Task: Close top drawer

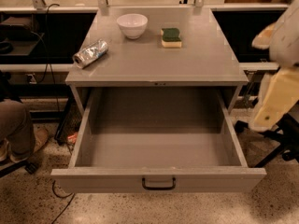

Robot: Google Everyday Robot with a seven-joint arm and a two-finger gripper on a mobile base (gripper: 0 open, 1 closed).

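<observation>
The one big grey metal top drawer (159,148) stands pulled fully out from under the grey tabletop (196,62), towards the camera; its deep boxy tray shows bare grey floor and walls; its broad flat front panel sits nearest the camera, low in the view, and carries one small black bar handle (159,185) at its middle. On the front edge of the tabletop, just above the drawer opening, there is one small dark mark (161,83), too small to read.

Three things rest on the tabletop; one round white bowl (132,25) stands upright near the back, left of centre; one rectangular sponge with a green top and a yellow base (171,37) lies just beside it to the right, not touching it; one crumpled silver foil-like cylinder (90,53) lies on its side near the left edge, well apart from the other two; any print on it cannot be read.

The cream-coloured claw (273,101) hangs at the right edge of the view, beside the drawer's right wall and apart from it, well away from the handle; it is blurred, and it is wide open.

One black chair base (280,146) stands on the speckled floor (37,199) below the claw; one person's bent leg in brown trousers (14,125) shows at the left edge.
</observation>
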